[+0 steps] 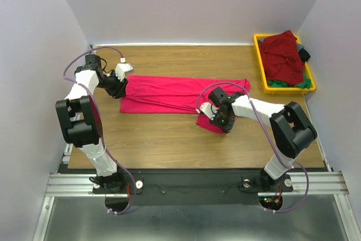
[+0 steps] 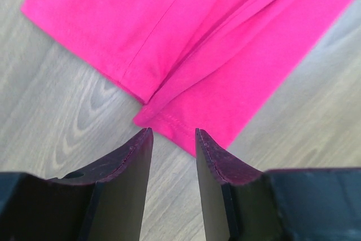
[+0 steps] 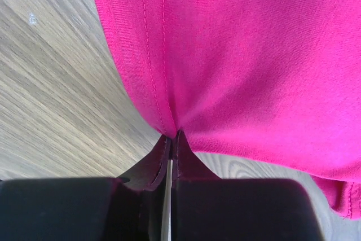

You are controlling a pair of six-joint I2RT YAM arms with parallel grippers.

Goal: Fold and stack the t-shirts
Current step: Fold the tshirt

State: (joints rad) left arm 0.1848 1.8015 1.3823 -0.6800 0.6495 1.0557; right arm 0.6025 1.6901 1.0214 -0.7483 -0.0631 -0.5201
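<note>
A hot pink t-shirt [image 1: 169, 93] lies folded into a long strip across the wooden table. My left gripper [image 1: 123, 86] is open at the strip's left end; in the left wrist view its tips [image 2: 174, 134] stand just short of the shirt's hemmed corner [image 2: 169, 118], holding nothing. My right gripper [image 1: 217, 118] is shut on the shirt's right part, a stitched edge [image 3: 169, 122] pinched between the jaws, with the cloth [image 3: 254, 66] spread out beyond their tips. A maroon t-shirt [image 1: 282, 56] lies on top of green [image 1: 293, 84] and dark cloth in the bin.
A yellow plastic bin [image 1: 260, 63] stands at the back right of the table. White walls close the left, back and right sides. Bare wood [image 1: 158, 139] lies between the shirt and the arms' bases.
</note>
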